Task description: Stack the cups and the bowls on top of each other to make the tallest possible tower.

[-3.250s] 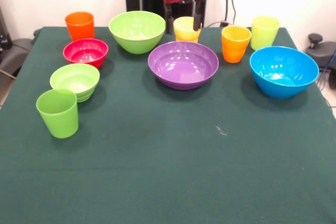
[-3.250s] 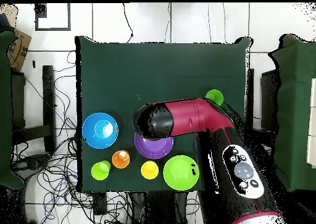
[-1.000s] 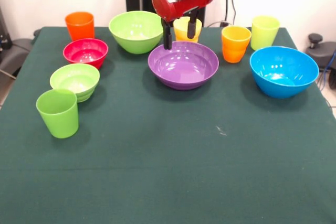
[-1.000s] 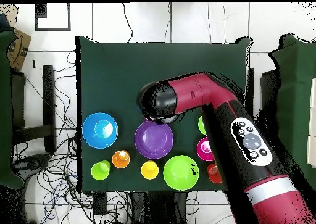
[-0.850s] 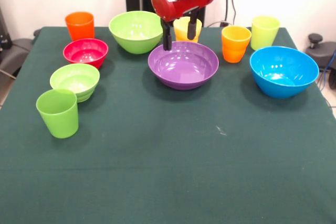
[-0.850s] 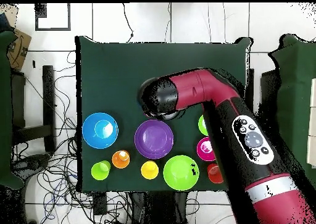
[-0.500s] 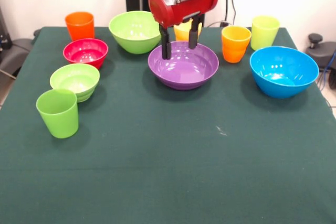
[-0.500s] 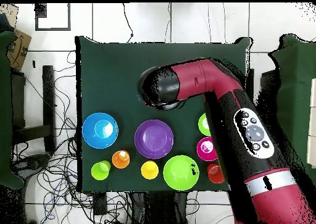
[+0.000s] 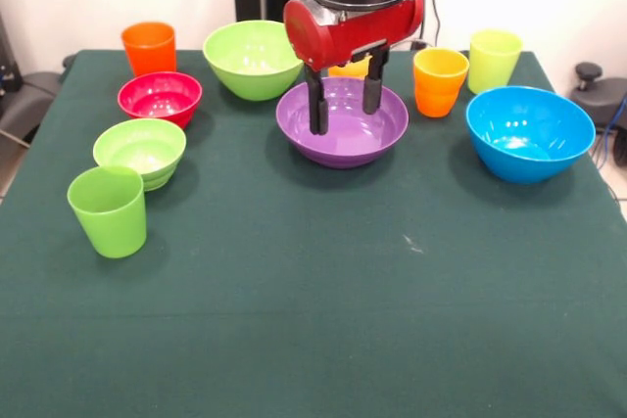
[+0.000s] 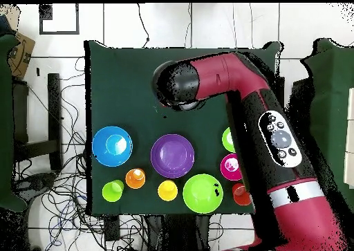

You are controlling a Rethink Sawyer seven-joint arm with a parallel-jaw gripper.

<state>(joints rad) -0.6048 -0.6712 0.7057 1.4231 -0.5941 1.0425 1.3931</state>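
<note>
Tool [image 9: 344,113]: two dark fingers [image 9: 316,110] hanging apart with nothing between them, held in the air in front of the purple bowl as the front view shows it; whether the tips are over the bowl or nearer the camera I cannot tell.
Arm [image 10: 242,117]: red and black, reaching across the surface in the overhead view; its round black end hides the tool there.
Purple bowl [image 9: 342,124]: wide and shallow, upright on the surface right behind the tool, empty.
Large lime green bowl [image 9: 255,58]: behind the tool and to its picture-left, upright.
Pale yellow cup [image 9: 353,69]: straight behind the tool, mostly hidden by the red housing.
Orange-yellow cup [image 9: 440,81]: picture-right of the tool, just past the purple bowl's rim.
Yellow-green cup [image 9: 493,60]: further right and behind, near the orange-yellow cup.
Blue bowl [image 9: 529,132]: well to the tool's right, upright, empty.
Red bowl [image 9: 160,98]: well to the tool's left.
Orange cup [image 9: 149,48]: behind the red bowl, near the far left corner.
Small lime green bowl [image 9: 140,151]: left of the tool and farther from the camera.
Green cup [image 9: 108,210]: furthest from the tool on the left, just in front of the small lime green bowl.
Tower: none; every cup and bowl stands alone on the surface [image 9: 323,281].
</note>
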